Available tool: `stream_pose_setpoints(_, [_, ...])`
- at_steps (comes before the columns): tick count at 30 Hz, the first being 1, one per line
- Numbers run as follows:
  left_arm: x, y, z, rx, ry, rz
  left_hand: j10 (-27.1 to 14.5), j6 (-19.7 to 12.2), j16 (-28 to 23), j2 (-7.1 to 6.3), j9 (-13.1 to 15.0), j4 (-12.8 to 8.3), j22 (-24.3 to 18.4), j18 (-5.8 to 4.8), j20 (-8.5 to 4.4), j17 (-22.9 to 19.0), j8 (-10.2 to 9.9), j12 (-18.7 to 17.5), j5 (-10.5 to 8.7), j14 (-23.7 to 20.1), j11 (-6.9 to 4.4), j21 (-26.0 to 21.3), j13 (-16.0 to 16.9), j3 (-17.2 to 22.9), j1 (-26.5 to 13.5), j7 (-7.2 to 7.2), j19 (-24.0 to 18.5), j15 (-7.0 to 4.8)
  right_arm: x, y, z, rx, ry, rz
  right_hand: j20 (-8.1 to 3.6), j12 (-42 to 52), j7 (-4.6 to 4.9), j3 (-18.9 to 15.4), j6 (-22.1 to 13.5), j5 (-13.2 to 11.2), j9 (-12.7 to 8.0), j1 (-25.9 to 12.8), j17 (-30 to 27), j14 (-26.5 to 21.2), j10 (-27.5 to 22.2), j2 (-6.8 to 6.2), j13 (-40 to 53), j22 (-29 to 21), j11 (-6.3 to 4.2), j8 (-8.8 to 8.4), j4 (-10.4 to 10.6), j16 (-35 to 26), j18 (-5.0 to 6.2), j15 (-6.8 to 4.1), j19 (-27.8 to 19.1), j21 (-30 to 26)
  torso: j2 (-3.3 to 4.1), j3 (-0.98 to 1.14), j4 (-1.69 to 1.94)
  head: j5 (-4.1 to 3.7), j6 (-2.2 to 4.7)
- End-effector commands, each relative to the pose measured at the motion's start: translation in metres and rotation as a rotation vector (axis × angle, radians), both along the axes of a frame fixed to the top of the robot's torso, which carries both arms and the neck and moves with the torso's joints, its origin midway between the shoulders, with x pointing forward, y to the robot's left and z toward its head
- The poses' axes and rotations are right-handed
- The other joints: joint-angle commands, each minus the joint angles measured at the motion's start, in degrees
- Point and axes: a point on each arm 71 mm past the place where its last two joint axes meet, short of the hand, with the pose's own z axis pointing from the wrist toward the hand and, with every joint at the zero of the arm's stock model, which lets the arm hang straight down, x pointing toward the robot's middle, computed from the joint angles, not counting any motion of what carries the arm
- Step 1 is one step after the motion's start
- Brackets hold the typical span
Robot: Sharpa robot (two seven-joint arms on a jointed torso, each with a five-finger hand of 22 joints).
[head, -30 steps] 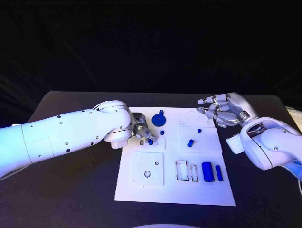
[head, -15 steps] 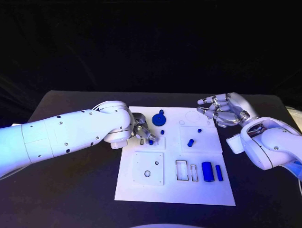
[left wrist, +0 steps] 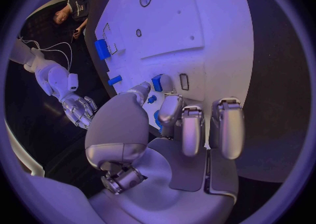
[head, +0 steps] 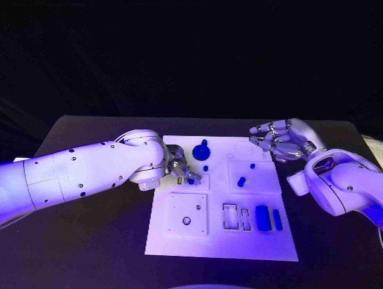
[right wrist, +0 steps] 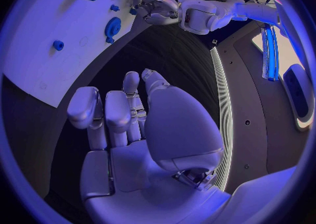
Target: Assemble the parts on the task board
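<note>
The white rectangular task board (head: 219,244) is lying in the middle of the black table (head: 87,241), between the two arms. The left hand (head: 179,168) is resting over the board's left edge with its silver fingers (left wrist: 191,129) curled down toward the board; whether it is pinching anything cannot be determined. A small blue block part (left wrist: 157,83) is sitting on the board just ahead of its fingertips, beside a small rectangular slot, and a small blue peg (head: 205,168) is standing just beside the hand toward the board's middle. A short blue cylinder part (head: 241,180) is lying farther from that hand, past the peg. A larger blue rectangular block (head: 262,217) and a slim blue bar (head: 277,219) are lying side by side well apart from both hands, at the board's near right. A round blue disc-shaped part (head: 201,152) is sitting just beyond the left hand. The right hand (head: 279,139) is hovering just off the board's far right corner, its fingers curled inward on nothing.
</note>
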Motion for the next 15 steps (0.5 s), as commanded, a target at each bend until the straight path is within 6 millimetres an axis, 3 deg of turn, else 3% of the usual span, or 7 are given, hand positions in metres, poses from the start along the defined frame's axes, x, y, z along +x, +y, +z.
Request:
stream_pose_setpoints(1, [-0.002, 0.004, 0.0, 0.033, 0.008, 0.032, 0.38, 0.26, 0.18, 0.65, -0.11, 0.0, 11.02, -0.58, -0.41, 15.09, 0.11, 0.09, 0.0, 6.14, -0.02, -0.02, 0.06, -0.52, -0.06, -0.05, 3.74, -0.37, 0.0, 0.001, -0.001, -0.004, 0.008, 0.016, 0.08, -0.4, 0.19, -0.07, -0.32, 0.26, 0.09, -0.54, -0.05, -0.01, -0.36, 0.09, -0.05, -0.05, 0.05, 0.28, 0.28, -0.19, 0.41, -0.37, -0.34, -0.37, -0.01, -0.04, 0.04, -0.05, 0.0])
stream_pose_setpoints(15, [0.006, 0.015, 0.053, -0.038, -0.093, 0.052, -2.08, -1.52, 0.18, 1.48, -0.72, 0.07, 7.76, 0.33, -0.13, 15.09, -0.68, -3.48, 0.05, 6.14, 0.54, -2.8, -3.68, -6.71, 0.5, 0.65, 1.8, -0.04, 0.002, 0.001, -0.002, -0.007, 0.013, 0.014, 0.08, -0.4, 0.19, -0.13, -0.34, 0.3, 0.09, -0.6, -0.06, -0.01, -0.37, 0.06, -0.09, -0.07, 0.05, 0.28, 0.35, -0.23, 0.41, -0.36, -0.34, -0.4, 0.01, 0.02, 0.01, -0.27, 0.46])
